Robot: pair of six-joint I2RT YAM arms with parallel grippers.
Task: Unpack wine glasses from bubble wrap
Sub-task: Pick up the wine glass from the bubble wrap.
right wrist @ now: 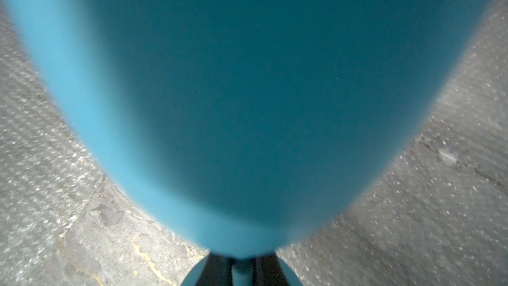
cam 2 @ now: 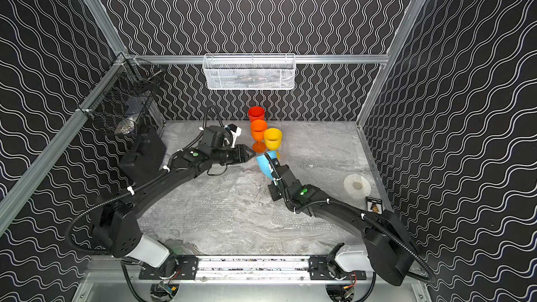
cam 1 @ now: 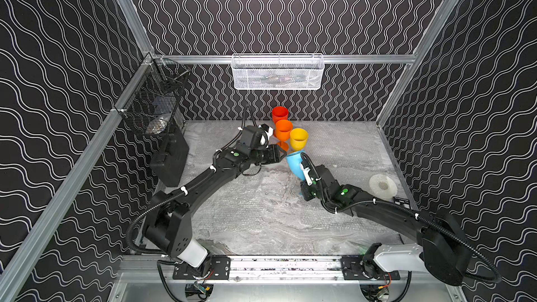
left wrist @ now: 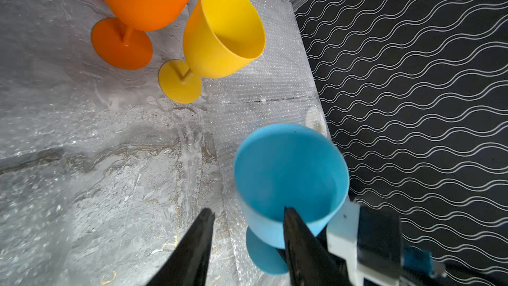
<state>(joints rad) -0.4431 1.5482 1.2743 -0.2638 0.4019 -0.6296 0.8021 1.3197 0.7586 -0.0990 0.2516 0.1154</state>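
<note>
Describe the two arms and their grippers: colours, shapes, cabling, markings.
The left arm and right arm are black jointed links on white base segments, each with a green dot, ribbed black cable hose and white ties. The left gripper has tapering black fingers; the right gripper also looks dark.

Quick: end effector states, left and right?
Left end effector: open, at the rim of the light blue goblet.
Right end effector: shut on the light blue goblet's stem.
</note>
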